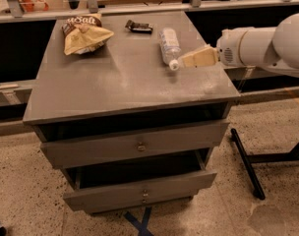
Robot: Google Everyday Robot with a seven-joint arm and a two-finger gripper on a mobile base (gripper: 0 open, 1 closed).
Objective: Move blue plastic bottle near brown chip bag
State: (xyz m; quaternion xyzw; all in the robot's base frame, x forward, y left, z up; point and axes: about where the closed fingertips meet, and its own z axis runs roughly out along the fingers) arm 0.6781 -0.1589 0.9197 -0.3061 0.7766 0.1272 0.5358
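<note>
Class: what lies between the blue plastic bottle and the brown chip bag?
Camera view: a small dark wrapper, toward the back edge, between the blue plastic bottle and the brown chip bag. The gripper sits beside the bottle's cap end.

Arm (287, 43): white, enters from the right edge, lies about level and reaches left. Wrist housing (240, 47): white, cylindrical, with a round grille on its near face. Gripper (185, 61): tan, points left and slightly down, right of scene centre, in the far half.
</note>
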